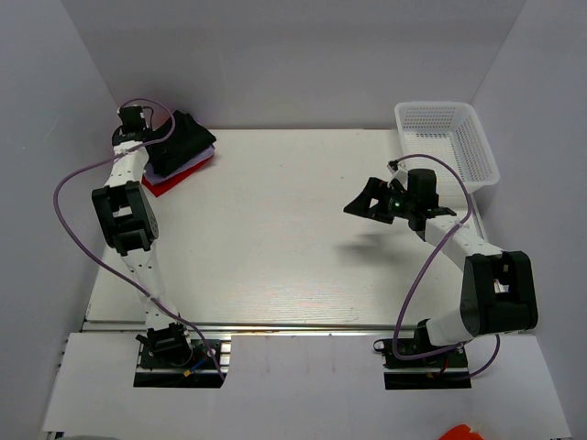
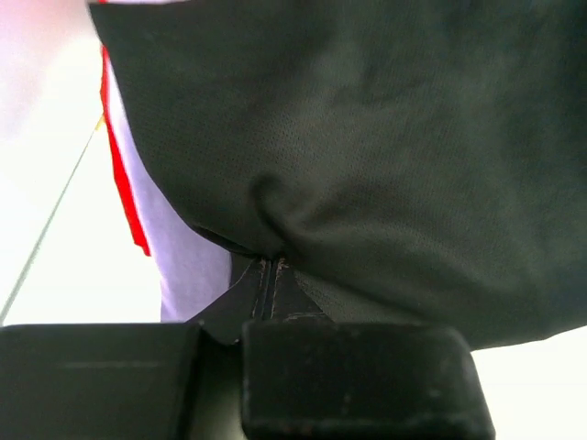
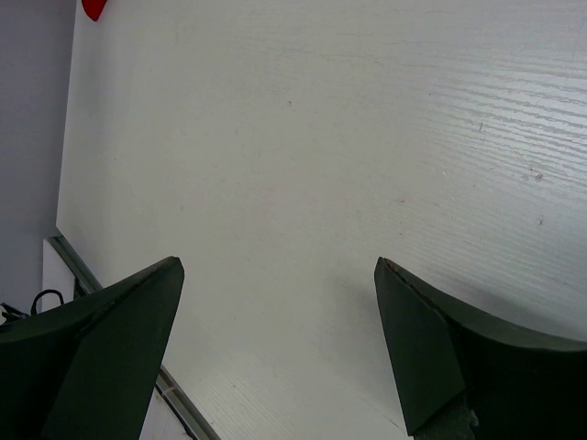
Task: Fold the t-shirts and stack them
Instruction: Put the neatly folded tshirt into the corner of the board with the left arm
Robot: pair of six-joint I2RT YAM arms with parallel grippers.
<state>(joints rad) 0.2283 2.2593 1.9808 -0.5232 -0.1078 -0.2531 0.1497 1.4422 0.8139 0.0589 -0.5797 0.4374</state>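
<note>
The t-shirts lie stacked at the table's far left corner: the black t-shirt (image 1: 182, 137) on top, the lavender one (image 1: 209, 156) under it, the red one (image 1: 171, 181) at the bottom. My left gripper (image 1: 158, 139) is at the stack's left edge. In the left wrist view the black t-shirt (image 2: 367, 137) fills the frame, with lavender (image 2: 188, 252) and red (image 2: 124, 183) edges at its left. The left gripper (image 2: 269, 268) is shut, and the black cloth puckers at its tips. My right gripper (image 1: 371, 203) hangs open over the bare table (image 3: 303, 137), nothing between its fingers (image 3: 280, 266).
A white mesh basket (image 1: 449, 137) stands at the far right corner of the table (image 1: 293, 238). A small red tip (image 3: 92, 7) shows at the top left of the right wrist view. An orange object (image 1: 459, 433) lies below the table's front edge.
</note>
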